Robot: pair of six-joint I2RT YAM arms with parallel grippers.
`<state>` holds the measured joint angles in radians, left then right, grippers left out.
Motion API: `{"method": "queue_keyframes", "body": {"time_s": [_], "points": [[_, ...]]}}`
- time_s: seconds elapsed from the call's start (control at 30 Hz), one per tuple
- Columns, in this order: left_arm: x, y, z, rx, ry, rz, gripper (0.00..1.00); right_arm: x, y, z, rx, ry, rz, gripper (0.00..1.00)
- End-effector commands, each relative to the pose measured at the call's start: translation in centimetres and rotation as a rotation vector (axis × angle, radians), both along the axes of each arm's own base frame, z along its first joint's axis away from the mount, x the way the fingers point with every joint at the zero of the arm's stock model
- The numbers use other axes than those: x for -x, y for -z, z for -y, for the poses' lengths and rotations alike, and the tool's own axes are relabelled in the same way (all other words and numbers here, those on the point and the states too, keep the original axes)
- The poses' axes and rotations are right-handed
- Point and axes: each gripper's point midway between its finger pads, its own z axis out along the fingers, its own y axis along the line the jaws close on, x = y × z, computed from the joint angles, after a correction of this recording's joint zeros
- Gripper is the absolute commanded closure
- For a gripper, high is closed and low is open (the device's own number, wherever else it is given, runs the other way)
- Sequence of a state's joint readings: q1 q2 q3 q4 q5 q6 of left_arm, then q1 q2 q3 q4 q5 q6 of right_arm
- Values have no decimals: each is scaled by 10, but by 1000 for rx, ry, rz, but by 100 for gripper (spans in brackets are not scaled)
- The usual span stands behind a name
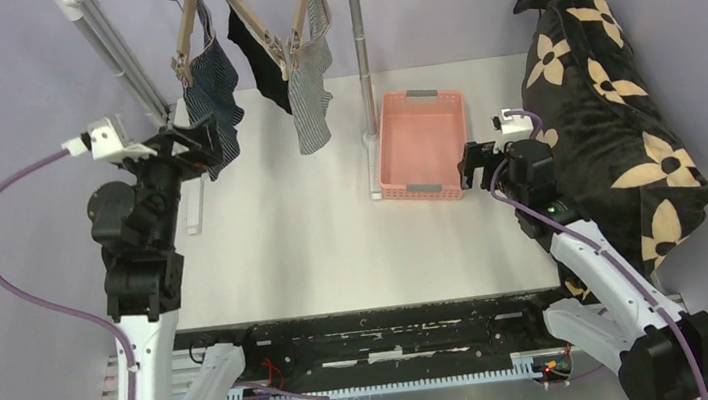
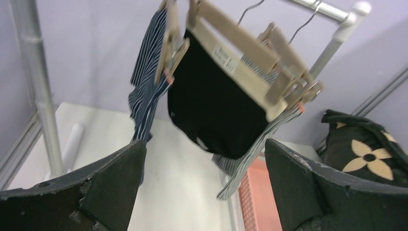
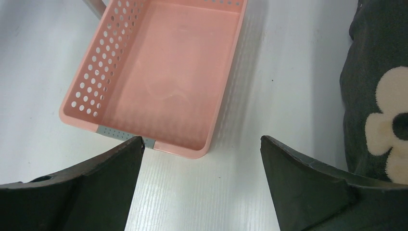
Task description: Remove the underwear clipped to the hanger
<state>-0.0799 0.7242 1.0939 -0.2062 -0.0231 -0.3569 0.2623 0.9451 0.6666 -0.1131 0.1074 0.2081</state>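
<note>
Over the table's (image 1: 313,230) far edge, the navy striped briefs (image 1: 213,87), black briefs (image 1: 259,62) and grey-and-white striped briefs (image 1: 311,94) hang clipped to wooden hangers (image 1: 187,33). The left gripper (image 1: 213,142), jaws wide, tilts up beside the navy hem, seemingly to tug it free. The right gripper (image 1: 472,164), equally wide, hovers near the pink basket (image 1: 386,146).
</note>
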Motion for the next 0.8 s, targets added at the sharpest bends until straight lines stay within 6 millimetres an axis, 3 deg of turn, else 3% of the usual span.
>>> {"method": "queue_keyframes", "body": {"time_s": [0.0, 0.23, 0.5, 0.57, 0.67, 0.77], "points": [[-12, -35, 15, -61, 83, -14, 1, 2, -26, -8, -38, -36, 94, 0], [-23, -87, 13, -119, 69, 37, 6, 10, -40, -10, -60, -56, 127, 0], [-72, -124, 5, -226, 12, -24, 7, 18, -53, -10, -62, -68, 149, 0], [-84, -122, 2, -248, -7, -36, 11, 20, -55, -10, -64, -69, 156, 0], [-96, -117, -6, -266, -48, -56, 24, 22, -56, -11, -68, -78, 157, 0], [-105, -109, -9, -296, -67, -79, 26, 23, -58, -13, -73, -90, 157, 0]]}}
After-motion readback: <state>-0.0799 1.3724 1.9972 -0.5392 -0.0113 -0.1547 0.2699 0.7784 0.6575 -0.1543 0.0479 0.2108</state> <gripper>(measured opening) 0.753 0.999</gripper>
